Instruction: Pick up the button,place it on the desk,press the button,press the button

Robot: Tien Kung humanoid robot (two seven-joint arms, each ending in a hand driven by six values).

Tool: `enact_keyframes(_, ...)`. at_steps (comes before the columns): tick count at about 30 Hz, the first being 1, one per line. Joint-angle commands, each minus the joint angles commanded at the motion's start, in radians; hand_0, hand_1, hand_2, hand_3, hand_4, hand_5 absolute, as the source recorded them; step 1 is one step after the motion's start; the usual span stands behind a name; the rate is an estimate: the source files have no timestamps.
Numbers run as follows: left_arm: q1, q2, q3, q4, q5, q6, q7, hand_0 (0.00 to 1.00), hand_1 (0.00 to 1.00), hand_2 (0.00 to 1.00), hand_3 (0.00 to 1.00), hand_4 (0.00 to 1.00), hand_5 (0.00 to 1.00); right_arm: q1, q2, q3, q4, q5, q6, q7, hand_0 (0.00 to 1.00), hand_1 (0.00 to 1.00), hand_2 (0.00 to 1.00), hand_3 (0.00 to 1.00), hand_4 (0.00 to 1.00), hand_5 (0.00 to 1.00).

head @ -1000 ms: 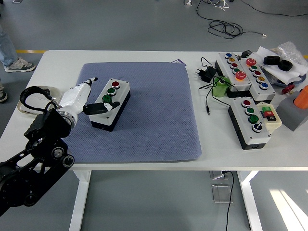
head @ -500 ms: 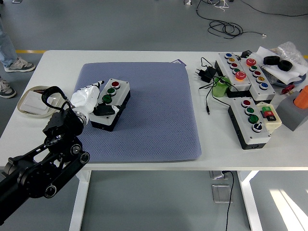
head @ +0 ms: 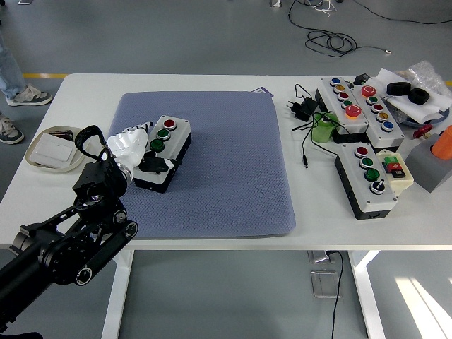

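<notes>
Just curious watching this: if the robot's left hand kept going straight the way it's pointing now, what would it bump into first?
The left hand points right, toward the small button box on the blue mat. It looks already at the box's near end, so it would likely meet that first, though depth is hard to judge.

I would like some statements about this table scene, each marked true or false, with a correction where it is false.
1. The button box lies on the blue mat. True.
2. The left hand is at the box's near end. True.
3. The button at the box's far end is green. False: it is red; the green ones sit nearer.
4. The right hand reaches over the mat. False: it is not in view.
5. A tray sits on the table's left side. True.
</notes>
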Motion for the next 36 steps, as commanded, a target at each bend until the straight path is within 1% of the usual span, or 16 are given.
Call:
enact_keyframes(3, -0.005, -0.003, 0.002, 0.010, 0.016, -0.007, 0.000, 0.780, 0.970, 0.998, 0.998, 0.998, 0.607, -0.001, 0.000, -0.001, 0.000, -0.001, -0.001, 0.000, 0.787, 0.797, 0.817, 0.751, 0.412, 0.479)
enact_keyframes(4, -0.010, -0.004, 0.005, 0.016, 0.023, -0.014, 0.000, 0.701, 0.912, 0.998, 0.998, 0.998, 0.552, 0.000, 0.000, -0.001, 0.000, 0.000, -0.001, 0.000, 0.787, 0.797, 0.817, 0.751, 0.412, 0.479)
enact_keyframes(9, -0.023, -0.008, 0.013, 0.039, 0.044, -0.042, 0.000, 0.701, 0.912, 0.998, 0.998, 0.998, 0.552, 0.001, 0.001, -0.004, 0.000, 0.003, -0.001, 0.001, 0.787, 0.797, 0.817, 0.751, 0.412, 0.479)
enact_keyframes(10, -0.025, -0.009, 0.015, 0.044, 0.048, -0.046, 0.000, 0.619, 0.812, 0.974, 0.998, 0.998, 0.499, 0.001, 0.001, -0.004, 0.000, 0.002, -0.002, 0.001, 0.787, 0.797, 0.817, 0.751, 0.412, 0.479)
enact_keyframes(15, -0.042, -0.013, 0.019, 0.079, 0.061, -0.070, 0.000, 0.619, 0.812, 0.974, 0.998, 0.998, 0.499, 0.005, 0.000, -0.001, 0.000, 0.000, -0.003, 0.002, 0.787, 0.797, 0.817, 0.751, 0.412, 0.479)
enact_keyframes(16, -0.045, -0.012, 0.020, 0.088, 0.065, -0.075, 0.000, 0.535, 0.696, 0.859, 0.998, 0.981, 0.441, 0.006, 0.000, 0.000, 0.000, -0.001, -0.003, 0.002, 0.787, 0.797, 0.817, 0.751, 0.412, 0.479)
enact_keyframes(21, -0.050, -0.010, 0.024, 0.098, 0.080, -0.077, 0.000, 0.535, 0.696, 0.859, 0.998, 0.981, 0.441, 0.008, 0.000, 0.000, 0.000, 0.000, -0.005, 0.003, 0.787, 0.797, 0.817, 0.751, 0.412, 0.479)
enact_keyframes(22, -0.051, -0.010, 0.025, 0.098, 0.082, -0.076, 0.000, 0.477, 0.602, 0.730, 0.998, 0.973, 0.413, 0.008, 0.000, -0.001, 0.000, 0.000, -0.005, 0.004, 0.787, 0.797, 0.817, 0.751, 0.412, 0.479)
enact_keyframes(27, -0.055, -0.007, 0.031, 0.092, 0.109, -0.071, 0.000, 0.477, 0.602, 0.730, 0.998, 0.973, 0.413, 0.009, -0.002, 0.002, 0.000, -0.003, -0.007, 0.005, 0.787, 0.797, 0.817, 0.751, 0.412, 0.479)
enact_keyframes(28, -0.057, -0.005, 0.034, 0.091, 0.112, -0.074, 0.000, 0.406, 0.527, 0.598, 0.958, 0.946, 0.338, 0.008, -0.003, 0.004, 0.000, -0.006, -0.008, 0.005, 0.787, 0.797, 0.817, 0.751, 0.412, 0.479)
enact_keyframes(33, -0.059, 0.001, 0.042, 0.095, 0.114, -0.095, 0.000, 0.406, 0.527, 0.598, 0.958, 0.946, 0.338, 0.008, -0.004, 0.012, 0.000, -0.014, -0.013, 0.006, 0.787, 0.797, 0.817, 0.751, 0.412, 0.479)
enact_keyframes(34, -0.060, 0.001, 0.043, 0.096, 0.113, -0.099, 0.000, 0.306, 0.440, 0.499, 0.857, 0.927, 0.292, 0.008, -0.004, 0.013, 0.000, -0.014, -0.015, 0.007, 0.787, 0.797, 0.817, 0.751, 0.412, 0.479)
enact_keyframes(36, -0.063, 0.003, 0.049, 0.102, 0.111, -0.109, 0.000, 0.306, 0.440, 0.499, 0.857, 0.927, 0.292, 0.009, -0.005, 0.014, 0.000, -0.013, -0.018, 0.007, 0.787, 0.797, 0.817, 0.751, 0.412, 0.479)
